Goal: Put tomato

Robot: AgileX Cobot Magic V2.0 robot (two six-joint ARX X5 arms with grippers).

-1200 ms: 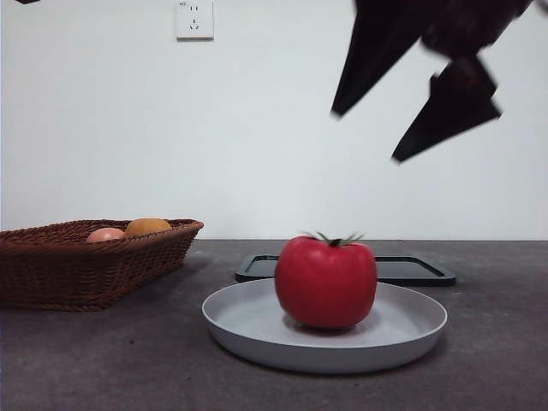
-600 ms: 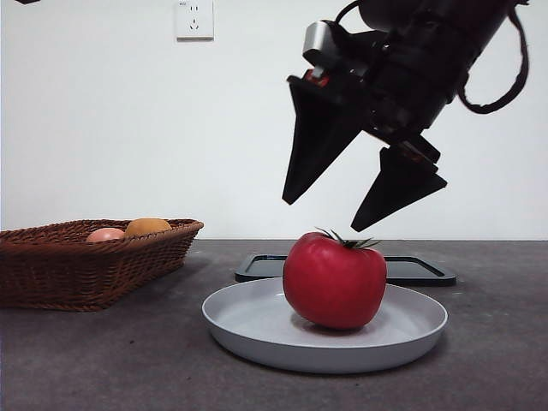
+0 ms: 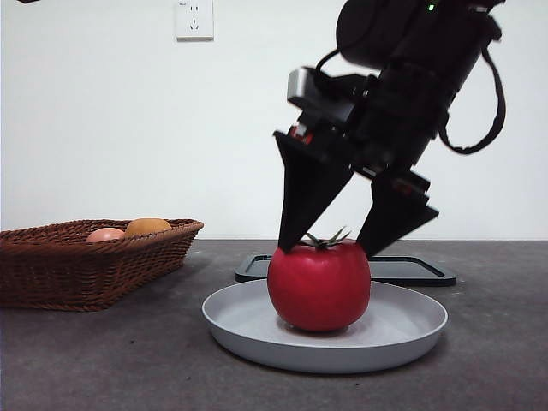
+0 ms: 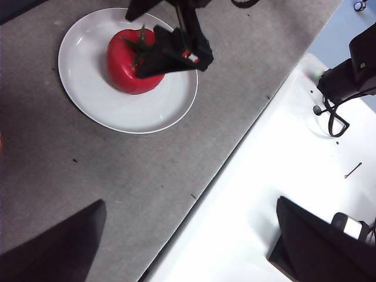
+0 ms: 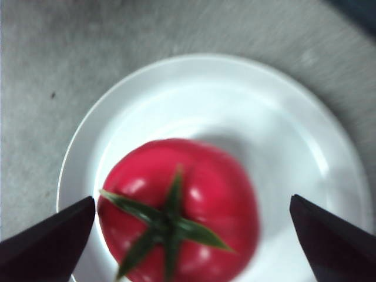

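Tomato (image 3: 319, 286) sat upright on the plate (image 3: 411, 330) directly beneath the right gripper (image 3: 330, 248), whose spread jaws straddled its stem, gripping nothing, left arm well off.

Tomato (image 3: 318, 287): smooth, glossy red skin with soft highlights; matt green stem.
Plate (image 3: 411, 330), under the tomato: smooth pale grey, faint sheen, plastic-looking.
Right hand (image 3: 330, 244), just above the tomato: matt black plastic.
Surface (image 3: 103, 360): matt grey, finely speckled.
Basket (image 3: 86, 261): brown woven wicker, rough.
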